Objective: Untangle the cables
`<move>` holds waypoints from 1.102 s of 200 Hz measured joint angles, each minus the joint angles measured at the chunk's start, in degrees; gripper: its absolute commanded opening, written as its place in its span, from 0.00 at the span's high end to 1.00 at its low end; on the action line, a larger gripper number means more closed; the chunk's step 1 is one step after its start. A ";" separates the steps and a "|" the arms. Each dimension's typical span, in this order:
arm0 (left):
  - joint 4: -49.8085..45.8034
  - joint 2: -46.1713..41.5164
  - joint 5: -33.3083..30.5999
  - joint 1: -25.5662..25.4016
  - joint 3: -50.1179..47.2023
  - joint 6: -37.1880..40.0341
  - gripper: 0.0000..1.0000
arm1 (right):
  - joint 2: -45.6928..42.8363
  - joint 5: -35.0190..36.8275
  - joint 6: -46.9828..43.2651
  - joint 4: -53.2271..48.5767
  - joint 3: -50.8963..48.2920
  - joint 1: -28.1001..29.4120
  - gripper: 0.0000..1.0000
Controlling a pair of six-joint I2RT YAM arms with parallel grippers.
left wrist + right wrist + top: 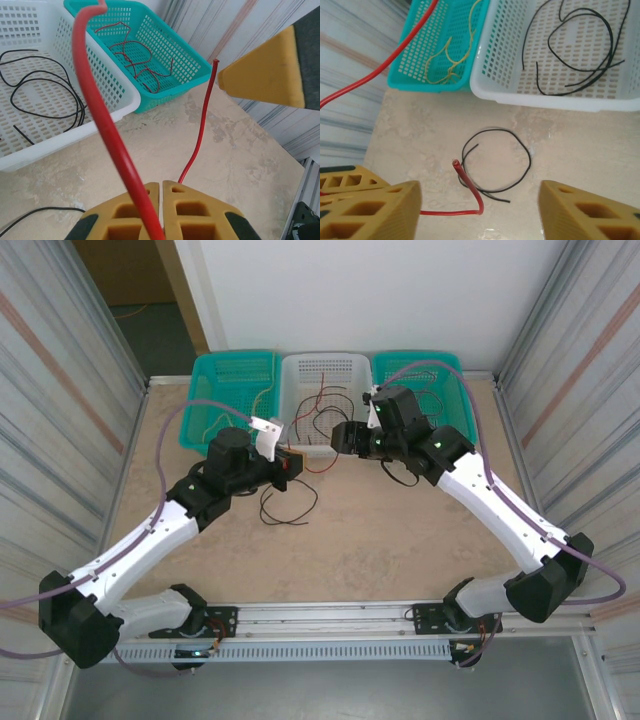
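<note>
My left gripper (pixel 292 462) (pixel 161 184) is shut on a red cable (pixel 100 115), which arcs up and away from the jaws. Its thin free end (pixel 202 125) rises next to a yellow finger (pixel 265 75) of my right gripper. My right gripper (pixel 338 437) (pixel 480 205) faces the left one and stands open. The red cable's cut tip (pixel 465 177) lies between the fingers, touching neither. Below on the table a black cable (pixel 497 165) (pixel 285 502) lies in a loose loop. More black cables (pixel 575 45) lie in the white basket.
Three baskets line the far edge. The left teal basket (pixel 205 390) (pixel 415 60) holds pale yellow cables, the white basket (pixel 330 365) (pixel 500 75) is in the middle, and the right teal basket (pixel 455 380) (pixel 185 55) holds red cables. Striped walls close both sides.
</note>
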 measured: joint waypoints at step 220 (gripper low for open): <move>5.88 -1.22 1.27 2.12 -0.28 -3.91 1.00 | 0.24 -12.76 9.51 14.97 -12.09 -6.36 0.71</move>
